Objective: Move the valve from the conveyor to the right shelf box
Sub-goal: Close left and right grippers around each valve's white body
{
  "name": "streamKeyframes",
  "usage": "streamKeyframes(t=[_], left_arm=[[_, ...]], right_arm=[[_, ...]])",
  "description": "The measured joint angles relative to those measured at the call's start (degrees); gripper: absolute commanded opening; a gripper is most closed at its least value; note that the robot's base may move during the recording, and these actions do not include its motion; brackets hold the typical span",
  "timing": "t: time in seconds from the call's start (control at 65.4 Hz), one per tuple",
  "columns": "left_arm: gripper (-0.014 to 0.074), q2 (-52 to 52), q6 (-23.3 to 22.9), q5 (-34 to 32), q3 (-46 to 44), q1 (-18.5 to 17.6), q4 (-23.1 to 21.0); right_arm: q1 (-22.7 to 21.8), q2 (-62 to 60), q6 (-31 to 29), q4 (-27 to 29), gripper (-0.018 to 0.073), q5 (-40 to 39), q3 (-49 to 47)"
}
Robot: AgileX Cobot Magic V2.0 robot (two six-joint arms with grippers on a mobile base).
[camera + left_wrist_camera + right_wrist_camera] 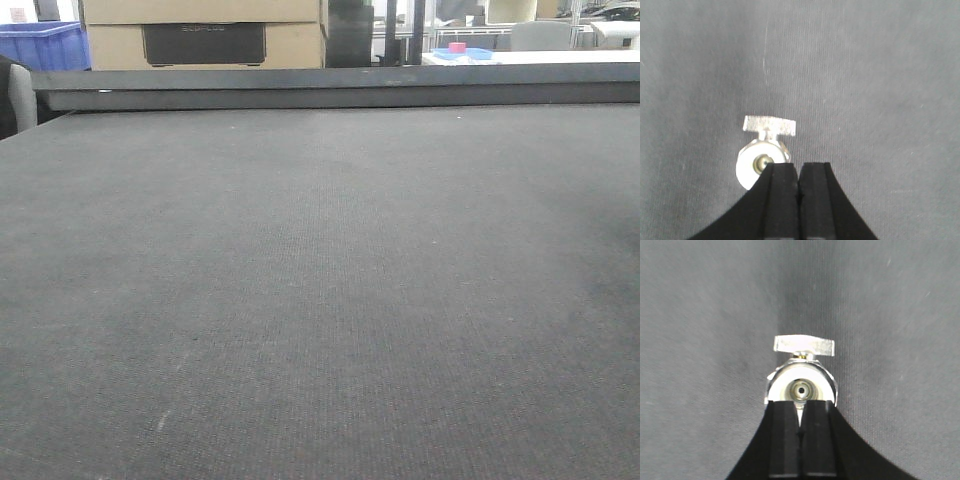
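Observation:
The conveyor (320, 300) is a wide dark grey woven belt with a dark metal rail (340, 88) along its far edge. No valve or gripper shows in the front view. In the left wrist view a silver valve (751, 161) with a flat T-handle lies on the belt. My left gripper (799, 165) is shut and empty above it, and the valve sits just left of the fingertips. In the right wrist view a silver valve (800, 381) lies on the belt, centred under the fingertips. My right gripper (800, 404) is shut, its pads together, not around the valve. The shelf box is out of view.
Beyond the rail stand a blue crate (45, 45) at the far left and cardboard boxes (200, 40). A pink object (458, 47) sits on a blue tray on a white table at the back right.

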Motion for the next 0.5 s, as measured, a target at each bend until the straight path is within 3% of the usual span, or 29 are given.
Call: streamKeyframes(t=[0.046,0.168,0.275,0.336,0.505], left_arm=[[-0.0111,0.25,0.00,0.00,0.00,0.00,0.00],[-0.0111,0.23,0.00,0.00,0.00,0.00,0.00],[-0.0111,0.23,0.00,0.00,0.00,0.00,0.00],[-0.0111,0.23,0.00,0.00,0.00,0.00,0.00],[-0.0111,0.27,0.00,0.00,0.00,0.00,0.00]], right_arm=[[0.00,1.02,0.00,-0.11,-0.0020,0.00,0.00],[0.00,2.14,0.00,-0.11,0.0336,0.00,0.00],[0.00,2.37,0.00,-0.11,0.0526,-0.11,-0.11],[0.00,2.79,0.00,-0.11,0.0564,-0.36,-0.11],[0.00,6.57,0.00,-0.11,0.0559,-1.84,1.35]])
